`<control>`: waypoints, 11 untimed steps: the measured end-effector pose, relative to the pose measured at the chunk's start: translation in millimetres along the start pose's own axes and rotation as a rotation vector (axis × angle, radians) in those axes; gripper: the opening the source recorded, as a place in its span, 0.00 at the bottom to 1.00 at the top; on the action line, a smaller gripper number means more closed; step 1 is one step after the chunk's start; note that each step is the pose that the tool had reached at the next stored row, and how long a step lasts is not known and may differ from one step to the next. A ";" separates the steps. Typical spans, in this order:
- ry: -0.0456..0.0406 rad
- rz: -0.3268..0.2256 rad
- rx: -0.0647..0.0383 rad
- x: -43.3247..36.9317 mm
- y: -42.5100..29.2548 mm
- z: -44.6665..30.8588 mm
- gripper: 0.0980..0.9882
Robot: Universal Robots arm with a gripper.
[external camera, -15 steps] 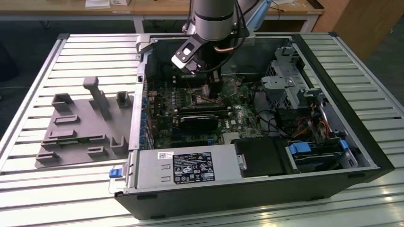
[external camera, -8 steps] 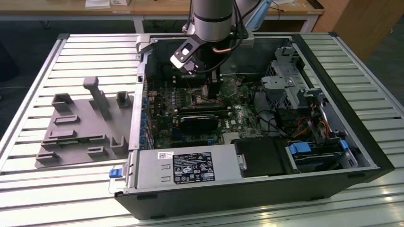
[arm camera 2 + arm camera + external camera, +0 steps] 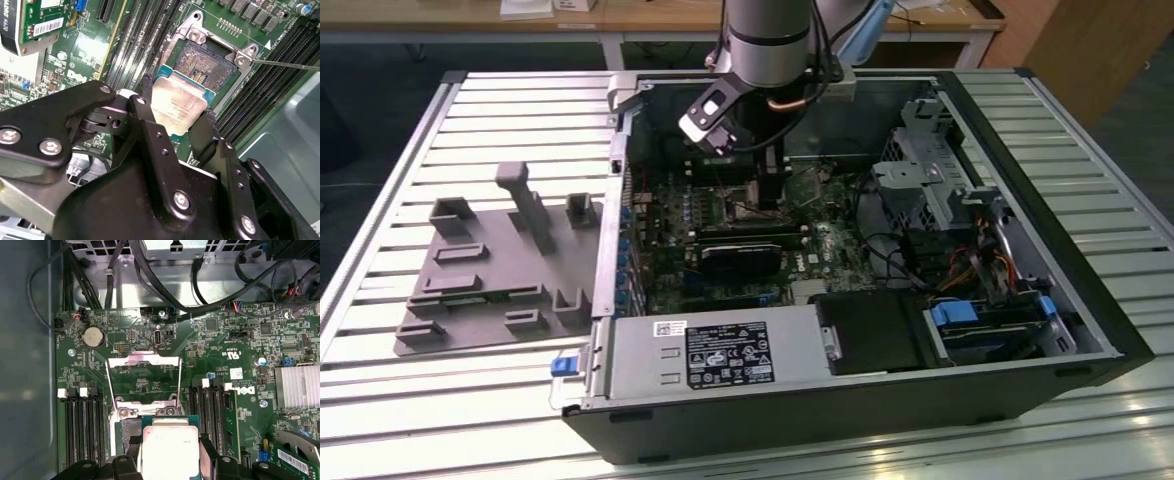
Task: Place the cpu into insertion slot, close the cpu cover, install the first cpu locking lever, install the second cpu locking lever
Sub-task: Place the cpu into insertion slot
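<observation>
The jaws of the gripper [image 3: 176,114] are pressed against 2 opposite edges of the cpu [image 3: 180,102], pinching it with its dull metal top facing the camera in both wrist views. The cpu sits over the near edge of the insertion slot [image 3: 206,60]; it appears to hang just clear of the socket, but contact cannot be confirmed from these angles. The slot is uncovered, with its dark contact field exposed inside the metal rim. In the first wrist view, the cpu cover [image 3: 144,360] stands open just beyond the cpu [image 3: 170,452], and the green board shows through its square window. In the second wrist view, a thin metal lever [image 3: 285,64] runs outward from 1 corner of the socket rim. Long black memory slots [image 3: 82,425] flank the socket on both sides. In the exterior view, the arm [image 3: 767,40] reaches down into the open computer case [image 3: 854,420], which lies on a slatted metal surface [image 3: 494,110]. A grey fixture plate [image 3: 494,270] rests on the same surface, beside the case at the exterior view's left.
</observation>
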State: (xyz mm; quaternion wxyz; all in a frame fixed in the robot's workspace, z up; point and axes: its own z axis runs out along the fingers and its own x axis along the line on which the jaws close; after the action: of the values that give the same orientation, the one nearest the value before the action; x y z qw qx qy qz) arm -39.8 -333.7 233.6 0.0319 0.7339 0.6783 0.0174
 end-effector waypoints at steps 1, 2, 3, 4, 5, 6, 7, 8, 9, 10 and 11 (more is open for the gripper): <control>-0.0010 0.003 0.000 0.9 -0.1 0.4 0.49; -0.0017 0.005 0.000 1.9 -0.2 0.9 0.49; -0.0022 0.008 0.000 3.1 -0.3 1.4 0.49; -0.0026 0.011 0.000 4.2 -0.5 1.8 0.49; -0.0030 0.014 0.000 5.3 -0.6 2.2 0.49; -0.0035 0.017 0.000 6.4 -0.7 2.7 0.49; -0.0038 0.020 0.000 7.5 -0.8 3.4 0.49; -0.0041 0.022 0.000 8.2 -0.9 4.1 0.49; -0.0041 0.025 0.000 8.6 -1.0 4.9 0.49; -0.0043 0.028 0.000 8.9 -1.1 5.8 0.49; -0.0046 0.031 -0.001 9.2 -1.2 6.9 0.49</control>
State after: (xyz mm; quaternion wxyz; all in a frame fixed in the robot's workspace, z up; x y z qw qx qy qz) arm -39.8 -324.7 226.6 0.0335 0.7443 0.6668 0.0165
